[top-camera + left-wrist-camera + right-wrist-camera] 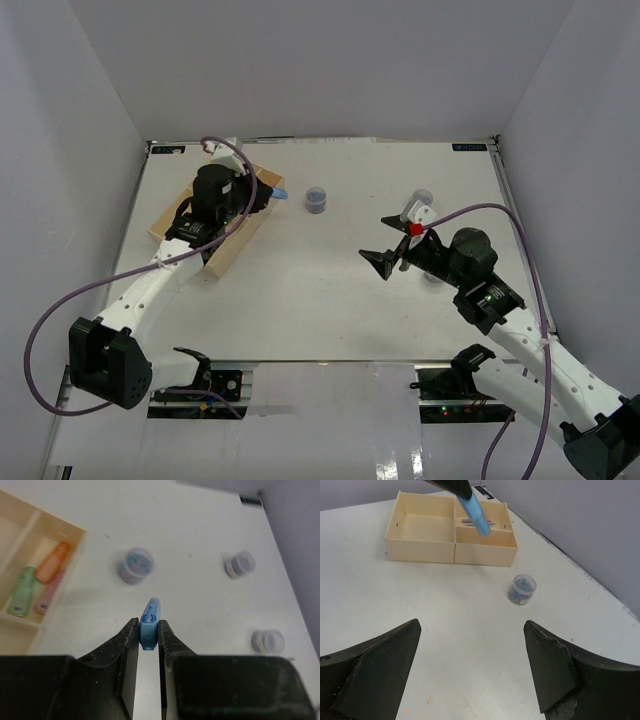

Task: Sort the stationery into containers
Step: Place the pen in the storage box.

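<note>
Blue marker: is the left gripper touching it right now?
Touching. In the left wrist view the left gripper clamps the blue marker on both sides, no gap.

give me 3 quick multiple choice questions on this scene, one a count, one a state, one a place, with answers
1. How many round jars show in the left wrist view? A) two B) three C) five
2. The right gripper is A) shut on a jar B) open and empty C) shut on a pen
3. The orange marker lies A) in a jar B) in the right gripper C) in a tray compartment

Answers: B, three stand apart on the white surface; B, its fingers stand wide with nothing between; C, it lies within the tray's walls.
</note>
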Action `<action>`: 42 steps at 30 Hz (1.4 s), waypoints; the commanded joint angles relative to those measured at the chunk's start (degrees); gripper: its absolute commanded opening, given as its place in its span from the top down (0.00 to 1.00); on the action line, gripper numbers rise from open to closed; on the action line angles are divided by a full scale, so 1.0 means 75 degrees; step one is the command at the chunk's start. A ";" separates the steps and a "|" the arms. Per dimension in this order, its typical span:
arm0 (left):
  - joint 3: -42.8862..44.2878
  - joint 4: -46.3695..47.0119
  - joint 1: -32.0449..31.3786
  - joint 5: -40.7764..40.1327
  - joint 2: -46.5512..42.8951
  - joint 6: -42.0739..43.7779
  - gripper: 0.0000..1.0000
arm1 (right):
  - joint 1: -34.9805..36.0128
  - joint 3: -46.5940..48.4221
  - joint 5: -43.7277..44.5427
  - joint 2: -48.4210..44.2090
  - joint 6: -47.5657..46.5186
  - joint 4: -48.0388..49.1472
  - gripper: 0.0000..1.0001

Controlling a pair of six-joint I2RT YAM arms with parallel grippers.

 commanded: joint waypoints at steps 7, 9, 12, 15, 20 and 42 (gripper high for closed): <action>-0.1828 0.4326 0.1670 -0.1010 0.0034 -0.1977 1.00 | 0.0017 -0.0957 0.0477 -0.1068 0.0975 -0.0183 0.10; -0.1781 0.4712 0.1742 -0.0845 0.0397 -0.2200 1.00 | 0.0017 -0.1028 0.0547 -0.1220 0.0987 -0.0253 0.10; -0.1617 0.5018 0.1800 -0.0985 0.1101 -0.2282 1.00 | 0.0029 -0.1134 0.0618 -0.1396 0.1010 -0.0347 0.10; -0.1570 0.5299 0.1894 -0.1102 0.1664 -0.2458 1.00 | 0.0029 -0.1228 0.0700 -0.1548 0.1010 -0.0394 0.10; -0.1512 0.5686 0.1965 -0.1150 0.2390 -0.2553 0.99 | 0.0029 -0.1298 0.0817 -0.1631 0.0975 -0.0511 0.10; -0.1078 0.5067 0.2047 -0.1290 0.3260 -0.1805 0.18 | 0.0017 -0.1415 0.0852 -0.1725 0.0987 -0.0664 0.10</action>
